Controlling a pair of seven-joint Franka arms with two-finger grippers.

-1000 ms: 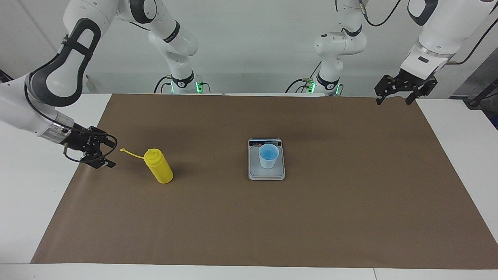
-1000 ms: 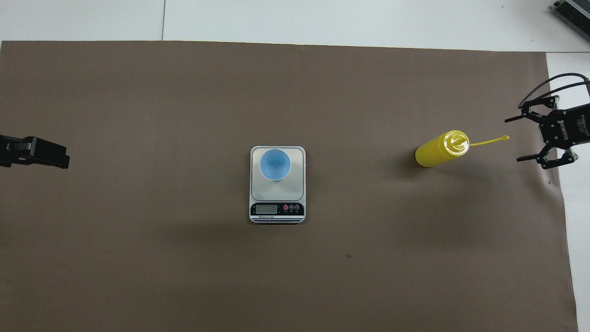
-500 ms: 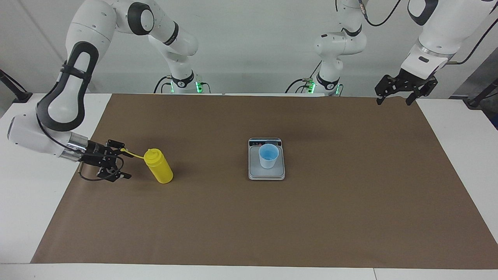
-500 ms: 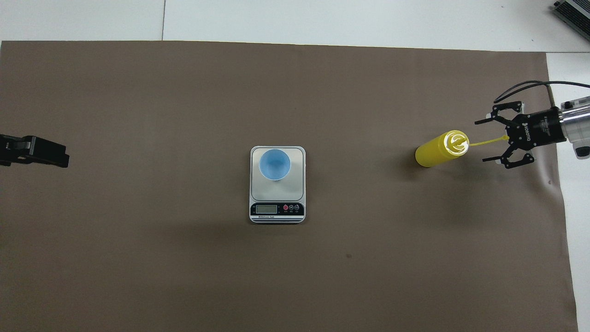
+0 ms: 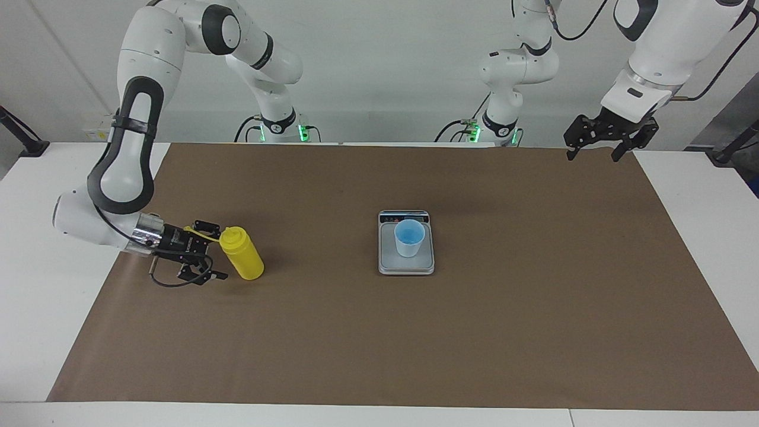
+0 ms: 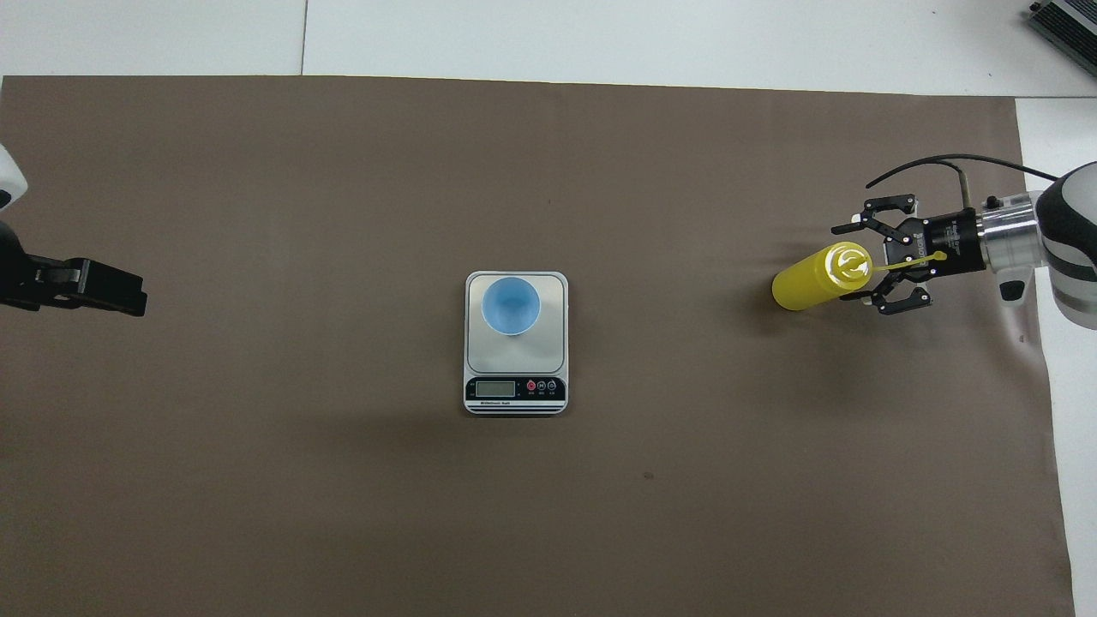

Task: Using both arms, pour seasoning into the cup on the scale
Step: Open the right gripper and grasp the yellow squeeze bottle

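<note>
While the left gripper (image 5: 595,150) waits spread over the mat's (image 5: 533,308) edge, right gripper (image 5: 214,252) sits spread just beside the upright seasoning (image 5: 242,253), fingers flanking it; cup (image 5: 409,237) on scale (image 5: 406,264).

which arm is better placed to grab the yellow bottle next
Right. The right gripper is open right beside the seasoning bottle. The left gripper hangs over the mat's edge at the left arm's end.
</note>
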